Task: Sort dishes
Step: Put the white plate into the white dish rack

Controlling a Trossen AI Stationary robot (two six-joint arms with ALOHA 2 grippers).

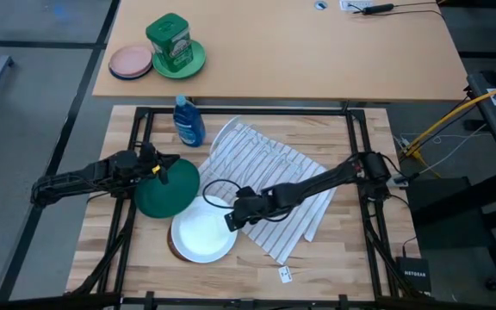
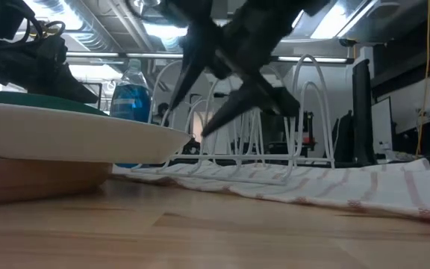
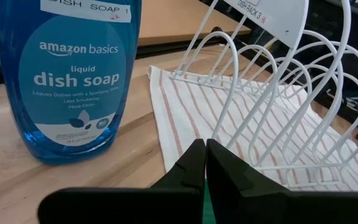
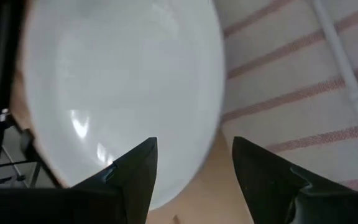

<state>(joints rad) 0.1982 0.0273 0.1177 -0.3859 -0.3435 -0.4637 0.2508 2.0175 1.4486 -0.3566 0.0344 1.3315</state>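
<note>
Round plain white plate [image 1: 201, 231] on the wooden worktop [image 1: 317, 258], right gripper [image 1: 231, 220] fingers spread wide astride its rim, left gripper [image 1: 159, 169] fingers pinched on dark green plate [image 1: 167, 191] beside it, striped cloth [image 1: 269, 185] adjacent

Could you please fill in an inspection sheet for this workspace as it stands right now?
Surface: wooden table, partly covered by a striped towel.
Job's things: dark green plate overlapping a white plate, which rests on a tan-brown dish; white dish rack on the towel.
Clutter: dish soap bottle.
Grippers: left claw shut on the dark green plate's rim; right claw open over the white plate's edge.
Cables: yellow cable beside the table.
Surroundings: desk with a pink plate and a green canister.
</note>
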